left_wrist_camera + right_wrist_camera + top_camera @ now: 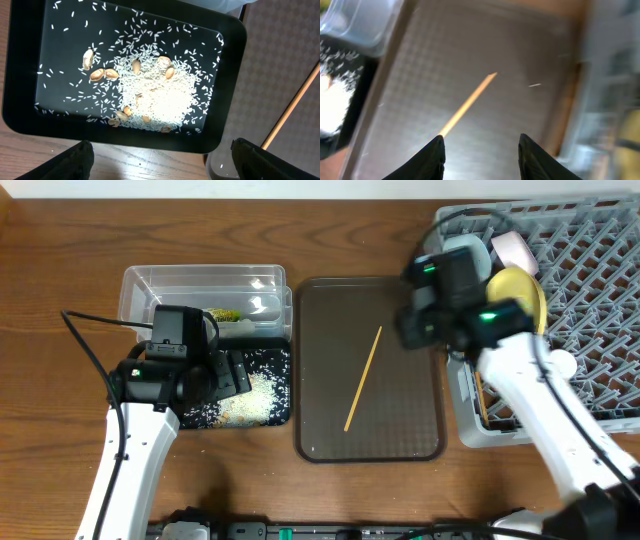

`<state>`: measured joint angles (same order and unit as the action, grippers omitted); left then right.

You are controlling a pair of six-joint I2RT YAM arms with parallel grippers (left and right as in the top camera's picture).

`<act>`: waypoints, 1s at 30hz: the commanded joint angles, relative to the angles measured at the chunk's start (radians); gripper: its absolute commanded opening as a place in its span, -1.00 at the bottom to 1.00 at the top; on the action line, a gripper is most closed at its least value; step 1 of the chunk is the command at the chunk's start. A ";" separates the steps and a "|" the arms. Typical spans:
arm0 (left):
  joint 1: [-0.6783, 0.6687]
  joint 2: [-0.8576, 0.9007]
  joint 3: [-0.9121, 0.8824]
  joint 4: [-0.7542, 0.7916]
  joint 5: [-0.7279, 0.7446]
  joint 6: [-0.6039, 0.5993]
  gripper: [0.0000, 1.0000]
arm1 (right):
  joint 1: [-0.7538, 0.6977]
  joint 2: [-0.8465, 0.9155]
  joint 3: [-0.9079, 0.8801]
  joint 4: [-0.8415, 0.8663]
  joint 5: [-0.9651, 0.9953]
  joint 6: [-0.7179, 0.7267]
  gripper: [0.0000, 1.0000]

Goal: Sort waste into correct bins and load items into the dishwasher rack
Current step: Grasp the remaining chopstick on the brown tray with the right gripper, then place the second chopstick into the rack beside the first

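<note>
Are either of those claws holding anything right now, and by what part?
No. Both the left gripper and right gripper are open and empty; the chopstick lies loose on the brown tray.

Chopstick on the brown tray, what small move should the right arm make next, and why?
Probably lower the open right gripper onto the chopstick: it lies loose on the brown tray below the gripper, and belongs in the rack alongside.

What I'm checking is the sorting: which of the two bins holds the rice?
The shallow black tray-bin, under the left gripper: white rice lies heaped and scattered in it. The clear tub beside it holds the green-yellow wrapper instead.
</note>
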<state>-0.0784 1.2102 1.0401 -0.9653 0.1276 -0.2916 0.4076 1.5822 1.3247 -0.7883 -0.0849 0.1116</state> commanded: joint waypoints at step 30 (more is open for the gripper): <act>0.006 0.000 0.004 -0.003 -0.009 -0.008 0.80 | -0.014 0.134 0.044 -0.161 0.192 0.234 -0.98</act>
<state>-0.0784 1.2102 1.0401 -0.9646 0.1276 -0.2916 0.4919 1.8526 1.3140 -0.9226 0.0650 0.5457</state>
